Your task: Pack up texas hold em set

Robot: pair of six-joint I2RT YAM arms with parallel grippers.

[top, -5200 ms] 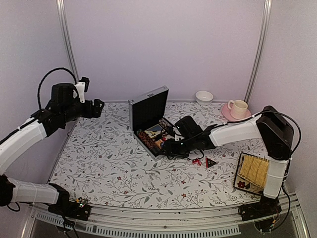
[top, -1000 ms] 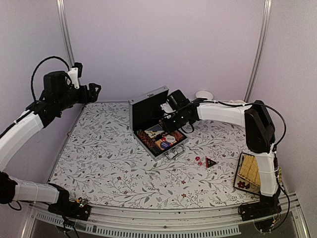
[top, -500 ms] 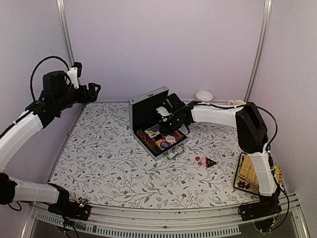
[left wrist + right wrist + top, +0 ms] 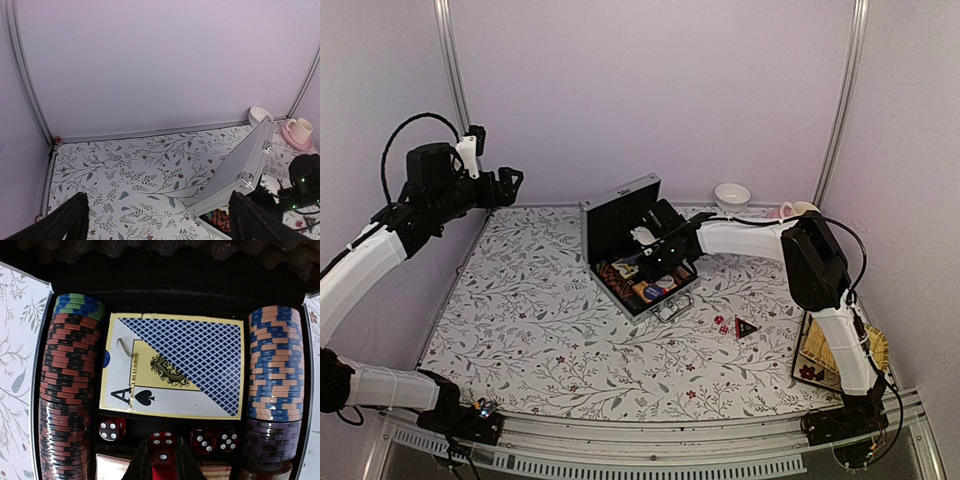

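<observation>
The silver briefcase (image 4: pixel 620 215) stands open at the table's middle, lid up. In the right wrist view its black lining holds a card deck (image 4: pixel 172 365) between chip stacks on the left (image 4: pixel 67 385) and on the right (image 4: pixel 272 380). Three red dice (image 4: pixel 111 429) lie in the slot below the deck. My right gripper (image 4: pixel 162 462) hangs over that slot, shut on another red die (image 4: pixel 162 447). Two more dice (image 4: pixel 720 324) and the black-red triangular marker (image 4: pixel 746 327) lie on the table right of the case. My left gripper (image 4: pixel 510 185) is open, high at the back left.
A yellow woven tray (image 4: pixel 830 345) sits at the near right edge. A white cup on its pink saucer (image 4: pixel 800 212) and a white bowl (image 4: pixel 732 194) stand along the back wall. The upright case lid (image 4: pixel 240 165) lies between the left arm and the right gripper.
My right gripper has moved farther back over the open case, carrying a red die. The left arm has stayed put over the last second.
</observation>
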